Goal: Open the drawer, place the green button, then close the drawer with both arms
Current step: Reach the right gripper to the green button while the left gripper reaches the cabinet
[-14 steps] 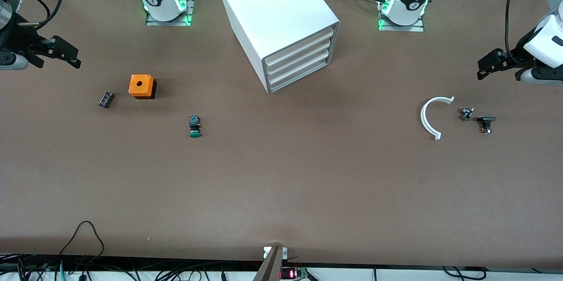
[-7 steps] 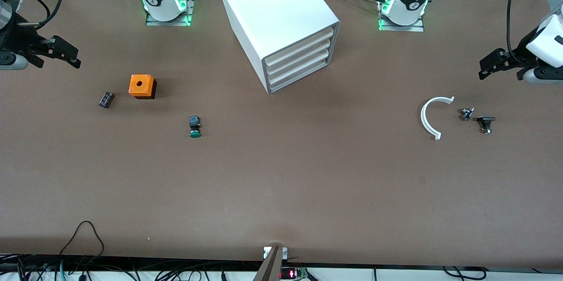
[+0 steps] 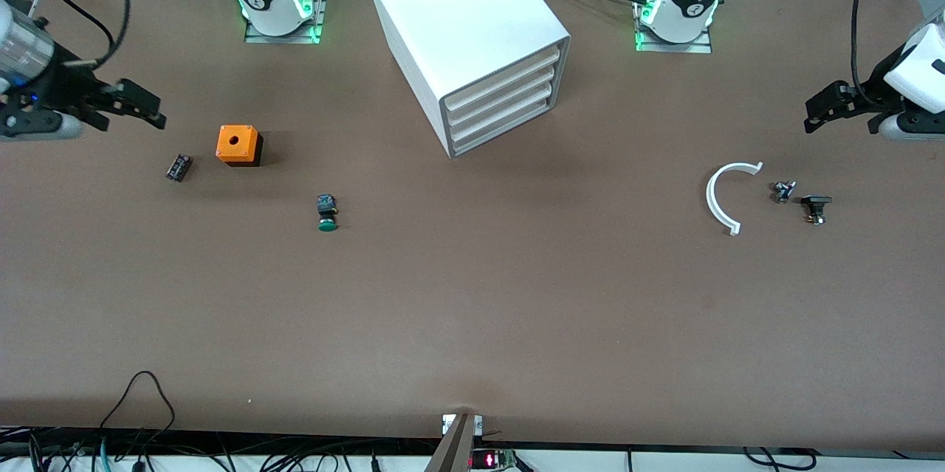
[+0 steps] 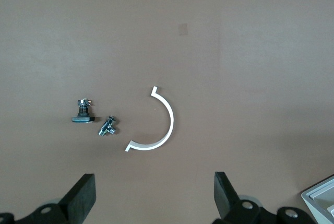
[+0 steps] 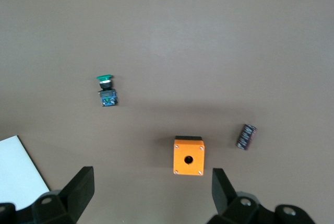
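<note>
left gripper (image 3: 812,108) aloft, fingers apart; right gripper (image 3: 151,108) likewise

You get even, fairly bright overhead light across the brown table (image 3: 472,309), with no hard glare on its matte surface. The white cabinet (image 3: 461,21) is the brightest thing and looks nearly washed out on top; it throws a soft, wide shadow onto the table just in front of its drawers. Near the cabinet, green lamps glow at both arm bases. The orange box (image 3: 238,144) casts a short dark shadow beside itself. Both wrist views are dimmer, flatter, slightly soft.
</note>
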